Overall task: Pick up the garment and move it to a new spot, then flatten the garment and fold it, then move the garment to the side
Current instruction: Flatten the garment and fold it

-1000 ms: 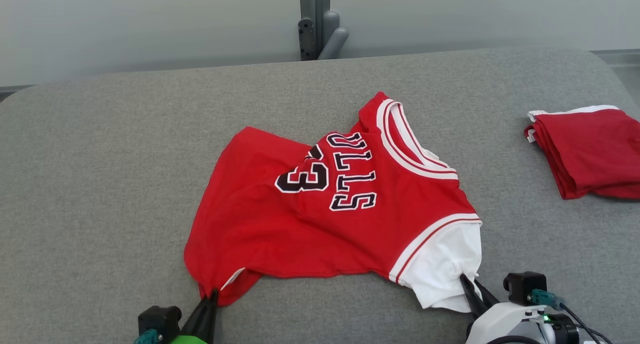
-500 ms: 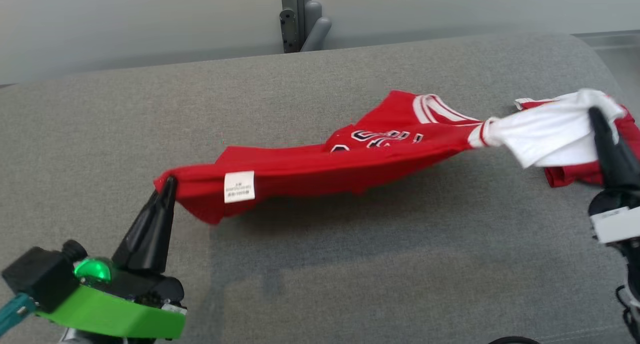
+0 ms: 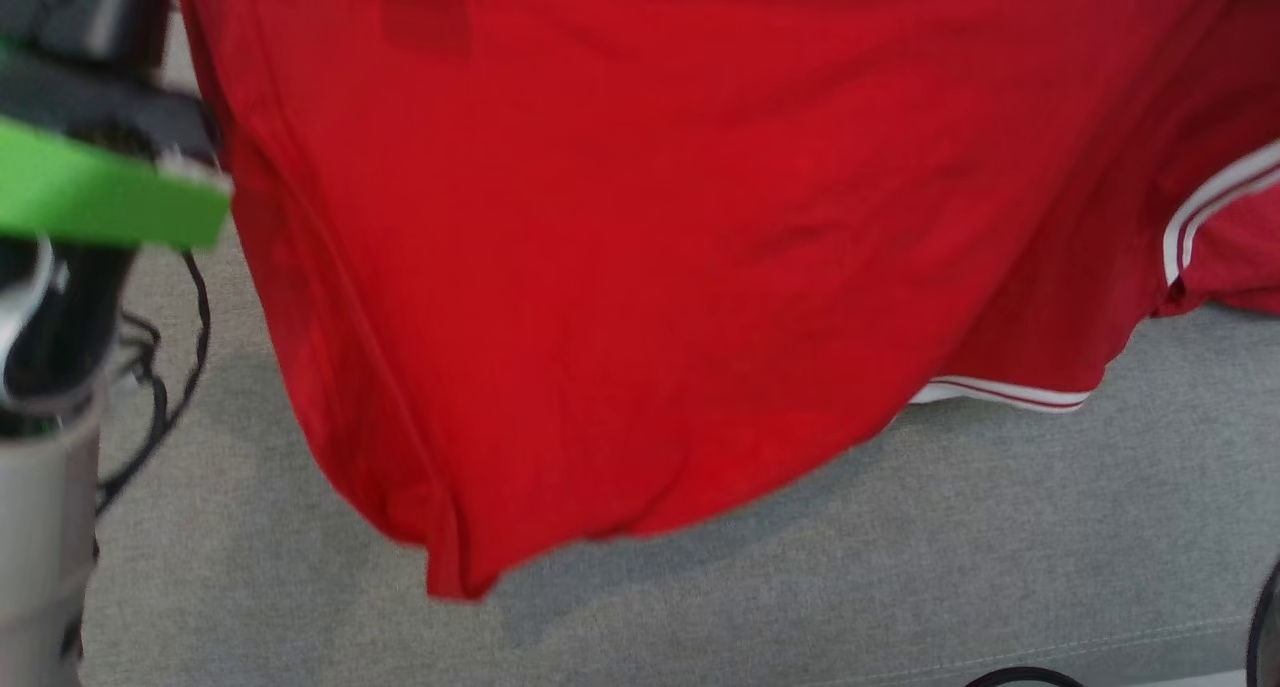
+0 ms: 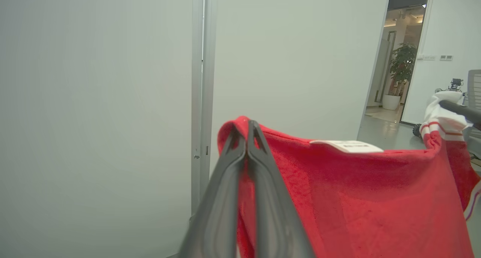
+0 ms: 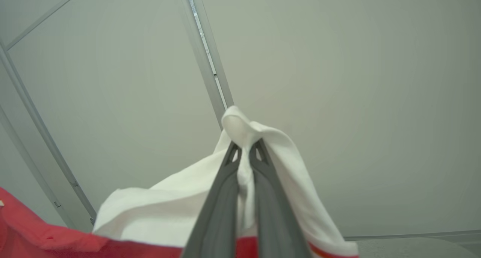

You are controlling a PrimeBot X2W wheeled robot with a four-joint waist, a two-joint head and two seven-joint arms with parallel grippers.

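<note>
Left wrist view: our left gripper (image 4: 246,132) is clamped tight on a red corner of the garment (image 4: 357,198). Our right gripper (image 5: 246,153) pinches the white sleeve (image 5: 169,209) just as tightly. The garment hangs in the air, its long axis running gripper to gripper, its body drooping above the grey cushion (image 3: 900,567). Both arms are raised, fingers pointing towards the wall (image 4: 94,100).

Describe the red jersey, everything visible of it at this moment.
The red jersey is soft knit-looking cloth with white-and-red striped trim, a white sleeve and a white label at its upper edge. It hangs lifted and spread between both arms: the left gripper pinches a red corner, the right gripper the bunched sleeve. Its lower edge sags above the grey padded surface; contact there cannot be told.
</note>
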